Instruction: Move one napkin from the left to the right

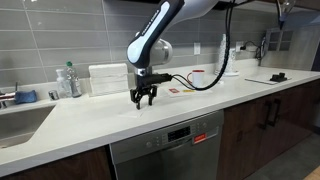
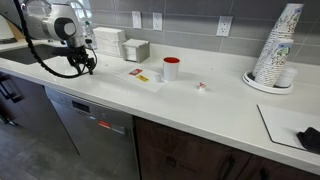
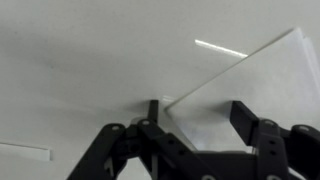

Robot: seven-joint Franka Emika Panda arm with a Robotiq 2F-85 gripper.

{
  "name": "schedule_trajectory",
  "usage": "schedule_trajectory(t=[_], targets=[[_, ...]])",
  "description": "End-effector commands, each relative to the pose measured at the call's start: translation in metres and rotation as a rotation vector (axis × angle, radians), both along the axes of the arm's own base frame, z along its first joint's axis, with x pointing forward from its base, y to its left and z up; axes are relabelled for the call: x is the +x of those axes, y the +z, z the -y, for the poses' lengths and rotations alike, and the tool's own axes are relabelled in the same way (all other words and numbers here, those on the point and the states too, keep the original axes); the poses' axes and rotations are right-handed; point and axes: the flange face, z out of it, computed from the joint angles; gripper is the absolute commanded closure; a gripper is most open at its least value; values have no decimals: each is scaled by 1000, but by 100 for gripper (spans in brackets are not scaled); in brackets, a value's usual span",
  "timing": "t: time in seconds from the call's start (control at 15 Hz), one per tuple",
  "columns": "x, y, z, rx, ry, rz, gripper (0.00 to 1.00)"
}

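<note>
Hand (image 1: pixel 145 101) over countertop (image 1: pixel 120 125), before box (image 1: pixel 108 78); dishwasher (image 1: pixel 165 150) beneath

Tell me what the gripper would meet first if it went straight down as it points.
Probably the corner of the napkin, seen below the open gripper; otherwise the countertop. Depth is unclear.

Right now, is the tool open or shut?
Open: the tool has its fingers spread well apart in the wrist view.

napkin (image 3: pixel 250 85): lower edge hidden behind fingers (image 3: pixel 245 118) | gripper (image 1: pixel 145 101): hold on napkin cannot be told
</note>
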Motion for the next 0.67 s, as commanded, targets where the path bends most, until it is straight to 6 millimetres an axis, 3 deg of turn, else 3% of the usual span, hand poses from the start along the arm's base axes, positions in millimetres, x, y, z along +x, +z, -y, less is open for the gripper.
schedule_trajectory(t=[0.0, 0.13, 0.2, 0.33, 0.53, 0.6], targets=[[5, -1, -6, -27, 41, -15, 38], [4, 4, -9, -28, 55, -14, 45], [4, 6, -11, -29, 61, -13, 60], [3, 11, -15, -33, 74, -22, 68], [1, 17, -21, -42, 85, -33, 95], [0, 20, -23, -42, 85, -37, 97]])
